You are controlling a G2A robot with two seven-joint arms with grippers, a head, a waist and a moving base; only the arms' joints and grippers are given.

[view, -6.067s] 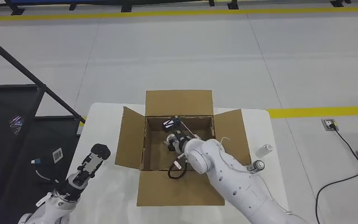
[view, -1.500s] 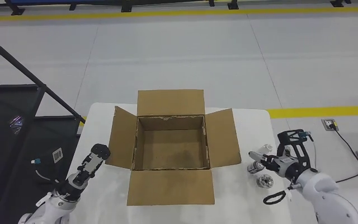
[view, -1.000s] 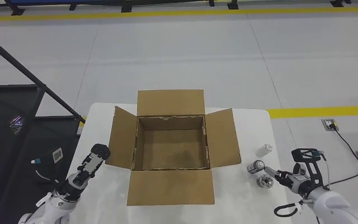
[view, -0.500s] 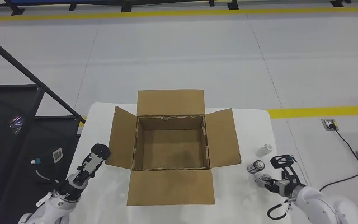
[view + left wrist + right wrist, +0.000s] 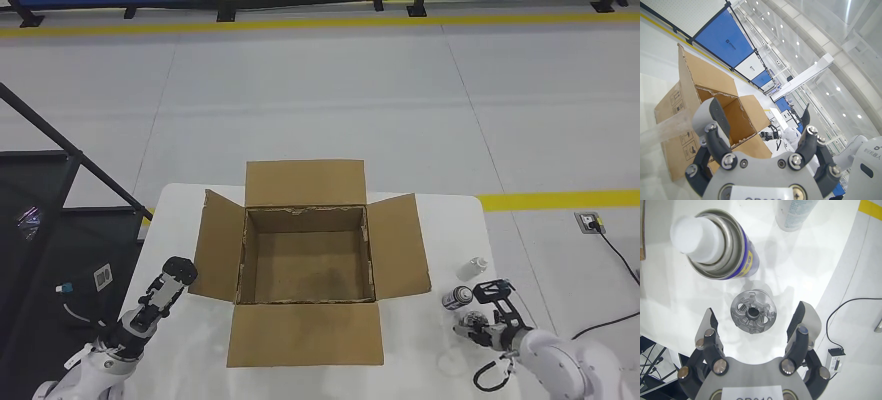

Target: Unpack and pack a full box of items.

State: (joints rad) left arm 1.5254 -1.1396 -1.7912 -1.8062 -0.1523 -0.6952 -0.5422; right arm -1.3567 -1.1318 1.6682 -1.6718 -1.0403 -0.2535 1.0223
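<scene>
Right hand (image 5: 755, 310), spread open, is lowered around the metal hub (image 5: 753, 317); close on it, keeping clear of the adjacent spray can (image 5: 715, 247).

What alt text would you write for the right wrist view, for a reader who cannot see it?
The open right gripper is lowered around a round grey metal part on the white table, one finger at each side, not touching it. Beyond it are a blue spray can with a white cap and a white bottle.
</scene>
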